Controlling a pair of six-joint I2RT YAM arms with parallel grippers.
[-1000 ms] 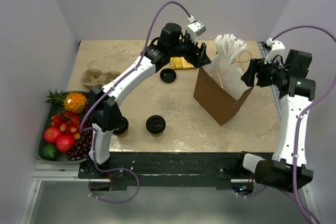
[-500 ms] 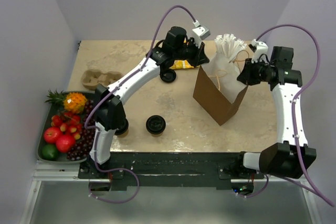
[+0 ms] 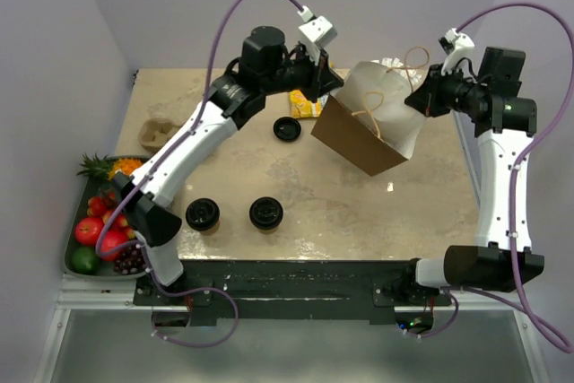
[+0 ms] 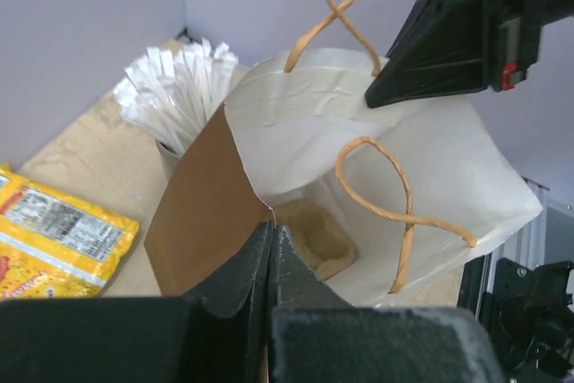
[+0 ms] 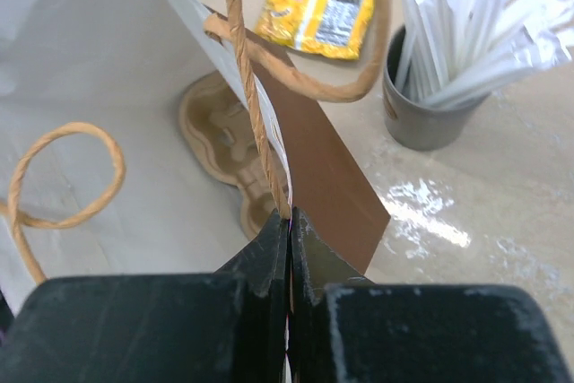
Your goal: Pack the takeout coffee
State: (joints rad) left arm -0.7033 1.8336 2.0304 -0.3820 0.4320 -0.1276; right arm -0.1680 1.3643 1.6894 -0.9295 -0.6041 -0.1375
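carrier (image 4: pixel 311 232) in bag (image 4: pixel 199 199) (at bottom), straws cup (image 5: pixel 423 116) beside

Pale lilac walls (image 3: pixel 134 6) enclose a beige marbled tabletop (image 3: pixel 359 213) — evenly lit.

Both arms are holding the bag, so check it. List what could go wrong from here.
The left gripper and right gripper each pinch only a thin edge of the paper bag; it may tear or slip.
The tilted bag is close to the cup of straws and might tip it.
The left lidded cup and right lidded cup stand on the table; no gripper is free.
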